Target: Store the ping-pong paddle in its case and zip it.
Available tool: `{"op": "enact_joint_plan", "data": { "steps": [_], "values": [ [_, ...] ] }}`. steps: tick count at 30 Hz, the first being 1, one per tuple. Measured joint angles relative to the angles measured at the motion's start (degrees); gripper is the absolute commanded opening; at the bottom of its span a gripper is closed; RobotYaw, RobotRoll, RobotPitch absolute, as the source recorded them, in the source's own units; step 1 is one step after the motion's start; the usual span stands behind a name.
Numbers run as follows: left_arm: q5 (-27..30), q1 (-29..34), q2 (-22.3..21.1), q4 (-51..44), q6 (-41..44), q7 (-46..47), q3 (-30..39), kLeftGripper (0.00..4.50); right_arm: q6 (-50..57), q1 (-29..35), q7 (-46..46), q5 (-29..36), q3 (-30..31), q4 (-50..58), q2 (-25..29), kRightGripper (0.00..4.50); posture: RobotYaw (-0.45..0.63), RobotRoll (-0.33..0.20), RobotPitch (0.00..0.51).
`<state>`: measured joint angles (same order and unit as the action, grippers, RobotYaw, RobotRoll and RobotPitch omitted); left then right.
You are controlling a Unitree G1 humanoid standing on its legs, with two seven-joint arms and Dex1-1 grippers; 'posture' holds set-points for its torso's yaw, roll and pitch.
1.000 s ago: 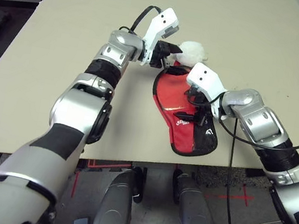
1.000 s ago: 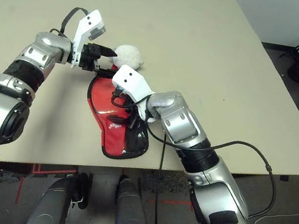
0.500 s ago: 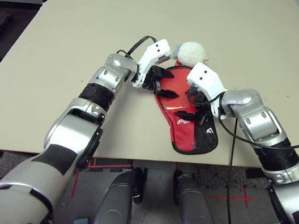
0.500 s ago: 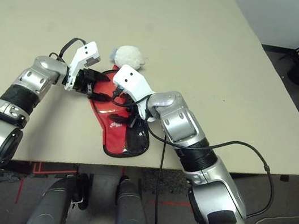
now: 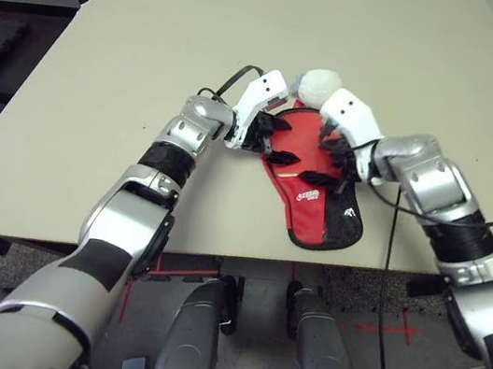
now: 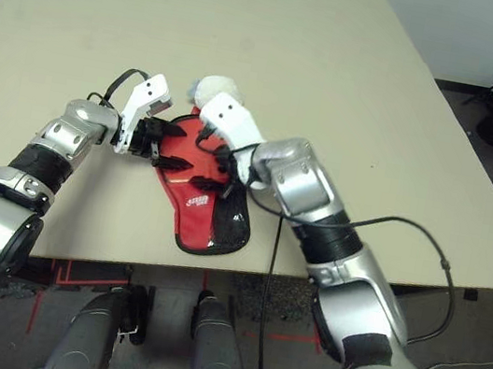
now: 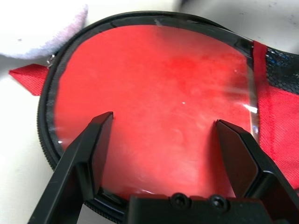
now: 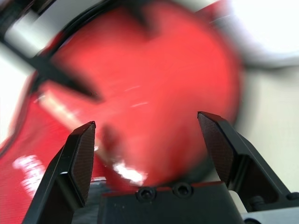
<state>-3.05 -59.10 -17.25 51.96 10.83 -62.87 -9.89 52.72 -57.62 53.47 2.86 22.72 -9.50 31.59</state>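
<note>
The red case [image 5: 315, 213] lies flat near the table's front edge, its black mesh pocket toward me and its round end beside a white lump. In the left wrist view a glossy red round face [image 7: 159, 74] sits inside the black zipper rim [image 7: 46, 140]; I cannot tell whether it is the ping-pong paddle or the case's cover. No wooden handle shows. My left gripper [image 5: 282, 141] hovers open over the left side of the round end. My right gripper [image 5: 331, 165] stands open over its right side, close to the left one. Neither holds anything.
A whitish soft round lump [image 5: 318, 85] lies just beyond the case's round end. The beige table [image 5: 159, 28] stretches far and wide behind it. The case's mesh end reaches almost to the table's front edge [image 5: 215, 257]. A black cable hangs from my right arm.
My left gripper has come down from beside the white lump to the case's round end. My right gripper has moved along the case toward that same end.
</note>
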Motion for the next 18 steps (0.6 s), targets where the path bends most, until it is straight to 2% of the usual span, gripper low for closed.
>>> {"op": "enact_joint_plan", "data": {
  "steps": [3,7,12,18],
  "values": [
    [0.0,-0.6,0.2,1.0,-0.7,0.7,-0.1,4.49,-0.6,-2.5,-2.0,-0.7,-2.1,-1.5,-0.1,4.50,-0.08,0.000,0.240],
    [0.0,-1.2,0.5,2.1,-1.5,1.2,-0.1,4.49,-4.7,-3.1,-8.6,-2.0,-4.6,-7.1,-4.2,4.50,-0.08,0.000,0.240],
    [0.0,-1.9,0.9,2.5,-1.9,1.4,-0.1,4.49,-13.0,-4.5,-13.5,-4.0,-5.5,-14.7,-9.0,4.50,-0.08,0.000,0.239],
    [0.2,-2.6,1.6,2.3,-2.3,1.4,-0.1,4.49,-25.0,-10.2,-18.7,-7.6,-5.5,-28.9,-14.0,4.50,-0.07,0.000,0.237]
  ]
}}
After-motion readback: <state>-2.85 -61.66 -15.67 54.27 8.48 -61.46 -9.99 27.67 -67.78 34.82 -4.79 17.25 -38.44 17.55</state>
